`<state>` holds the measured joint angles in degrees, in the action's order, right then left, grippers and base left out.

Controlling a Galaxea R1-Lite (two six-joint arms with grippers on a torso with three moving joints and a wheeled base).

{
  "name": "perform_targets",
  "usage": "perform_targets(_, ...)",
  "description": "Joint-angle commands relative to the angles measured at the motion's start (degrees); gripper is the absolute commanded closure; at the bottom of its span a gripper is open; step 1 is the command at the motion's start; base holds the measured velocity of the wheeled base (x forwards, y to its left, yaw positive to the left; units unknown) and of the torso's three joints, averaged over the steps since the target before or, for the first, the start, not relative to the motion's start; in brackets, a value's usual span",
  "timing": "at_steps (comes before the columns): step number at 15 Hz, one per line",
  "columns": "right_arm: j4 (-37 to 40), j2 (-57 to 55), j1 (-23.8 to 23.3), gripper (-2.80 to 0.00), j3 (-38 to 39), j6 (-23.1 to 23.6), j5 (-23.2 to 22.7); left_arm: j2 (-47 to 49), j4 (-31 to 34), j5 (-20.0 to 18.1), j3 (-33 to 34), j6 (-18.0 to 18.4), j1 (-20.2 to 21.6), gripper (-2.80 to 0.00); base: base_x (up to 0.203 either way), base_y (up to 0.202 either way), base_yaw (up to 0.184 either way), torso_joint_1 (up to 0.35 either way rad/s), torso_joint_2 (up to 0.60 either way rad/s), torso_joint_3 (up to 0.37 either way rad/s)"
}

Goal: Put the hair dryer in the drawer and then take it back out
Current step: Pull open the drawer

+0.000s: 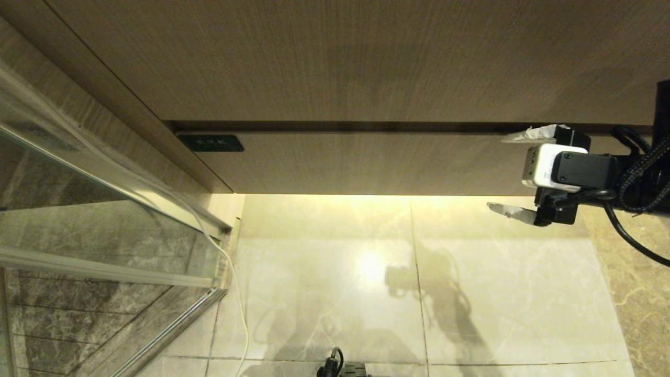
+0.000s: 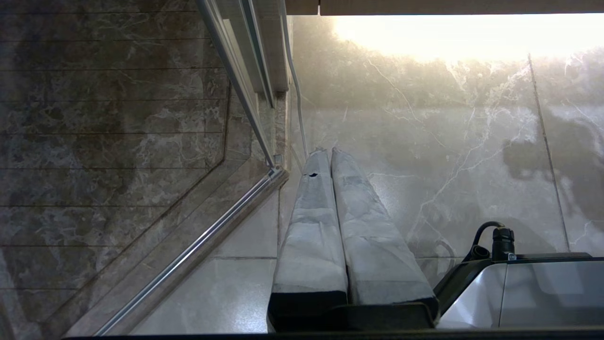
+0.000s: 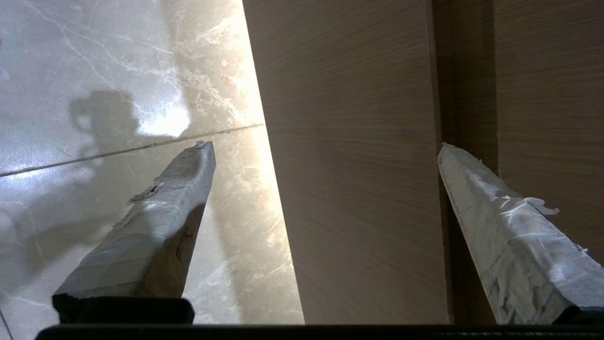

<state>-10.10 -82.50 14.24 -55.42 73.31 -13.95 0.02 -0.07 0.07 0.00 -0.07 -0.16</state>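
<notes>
Taped right gripper [image 1: 510, 175]: spread wide, straddling the drawer [image 1: 366, 162] front's height.
Left gripper [image 2: 325, 156]: pressed together, parked over the floor [image 1: 419, 277].
Drawer: shut, handleless.
Hair dryer: not visible.
Risk: fingers could slip off the smooth front, finding no edge.

Black-and-white right end effector [image 1: 512, 174], tape-wrapped grey fingers [image 3: 160, 222], black cables

Below me lies a glossy pale marble tile floor [image 1: 471, 293] with thin grout lines and a bright glare spot. To my left stands a clear glass shower screen in a silver metal frame [image 1: 104, 262], with dark veined stone tiles [image 2: 108, 141] behind it. A thin white cord [image 1: 230, 272] trails down beside the frame's corner onto the floor
</notes>
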Motion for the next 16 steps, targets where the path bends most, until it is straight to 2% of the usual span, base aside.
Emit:
perform_targets(1, -0.32, -1.5, -0.06, -2.8, -0.38, 0.43, -0.19, -0.02, -0.02, 0.01, 0.06, -0.1, -0.02, 0.0, 0.0, 0.0, 0.0, 0.0, 0.0, 0.0)
perform_targets(16, -9.65, -6.57, -0.35, -2.8, -1.09, 0.43, 0.32, -0.02, -0.02, 0.01, 0.09, -0.08, -0.02, 0.0, 0.0, 0.0, 0.0, 0.0, 0.0, 0.0)
